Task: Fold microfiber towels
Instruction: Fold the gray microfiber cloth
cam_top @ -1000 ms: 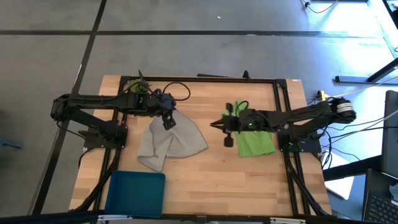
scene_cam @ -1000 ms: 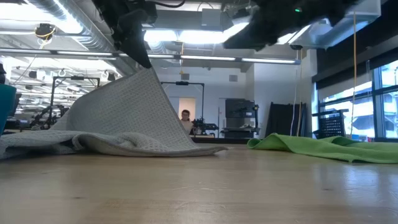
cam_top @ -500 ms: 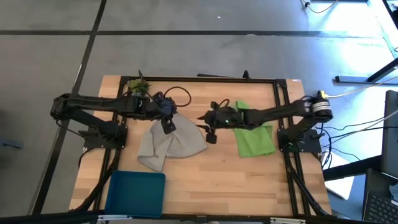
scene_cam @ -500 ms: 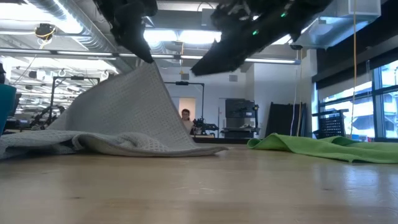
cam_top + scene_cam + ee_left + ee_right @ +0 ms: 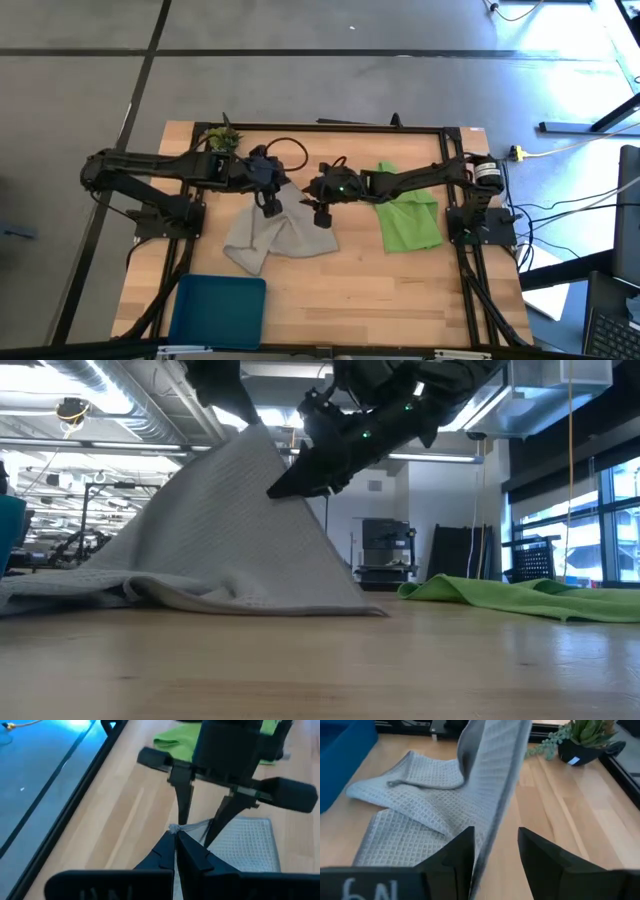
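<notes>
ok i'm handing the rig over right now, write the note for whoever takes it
Left gripper: shut on a corner of the grey towel, held up off the table.
Right gripper: fingers open around the towel's raised edge, not yet closed.
Green towel: lying rumpled on the table's right side, untouched.
Done: nothing folded; the grey towel is only lifted at one corner.
Left: close the right gripper, fold the grey towel, then the green one.
</notes>
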